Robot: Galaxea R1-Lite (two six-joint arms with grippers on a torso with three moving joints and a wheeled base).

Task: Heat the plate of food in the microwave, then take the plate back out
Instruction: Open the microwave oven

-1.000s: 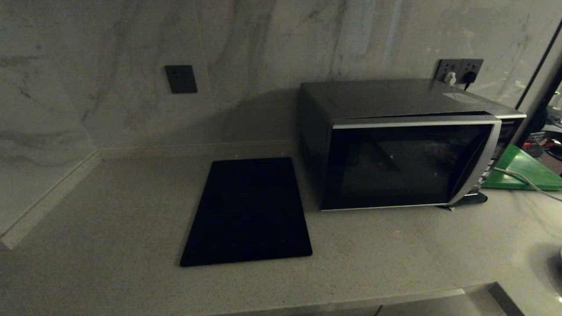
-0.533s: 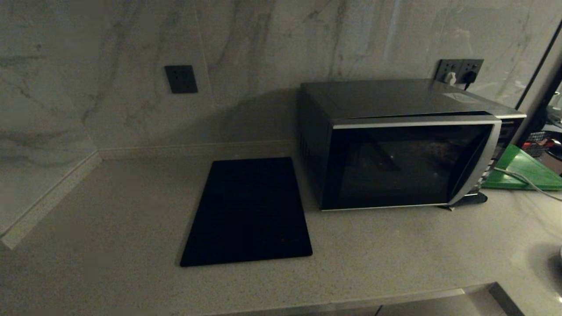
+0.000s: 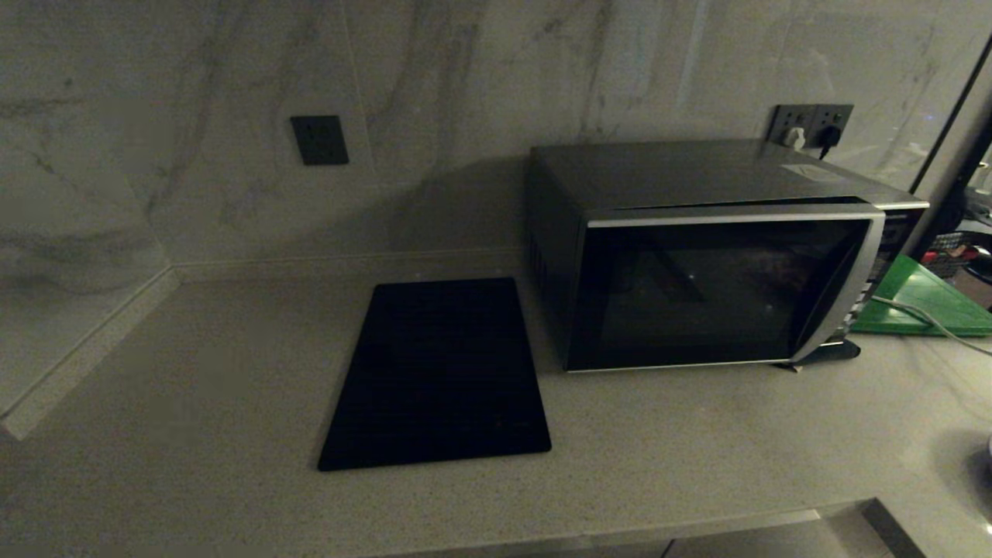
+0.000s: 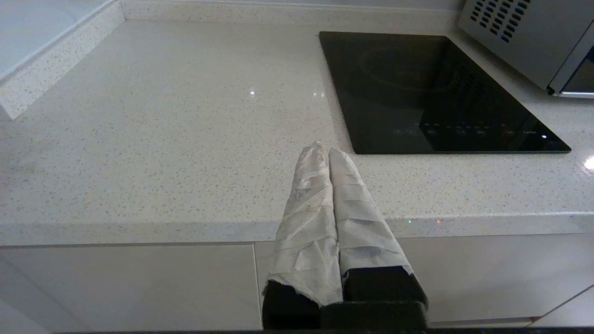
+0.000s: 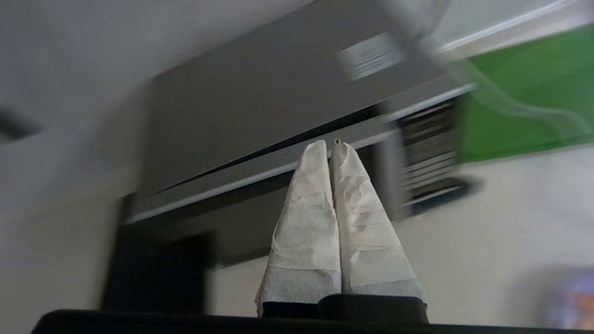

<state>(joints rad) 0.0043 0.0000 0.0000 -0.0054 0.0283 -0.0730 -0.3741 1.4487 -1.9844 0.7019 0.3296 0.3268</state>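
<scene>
Neither pincer shows in the head view; the microwave (image 3: 713, 256) stands slightly ajar, far right on the surface (image 3: 194, 387), its panel edge-on, beside a black cooktop (image 3: 438, 372) and a green board (image 3: 926, 298). In the left wrist view, the left pincer (image 4: 325, 150) hangs pressed together, empty, at the surface's near edge. In the blurred right wrist view, the right pincer (image 5: 328, 149), pinched together and empty, points at the microwave; a faint lavender-orange smear at the near right may be the plate of food (image 5: 573, 297).
</scene>
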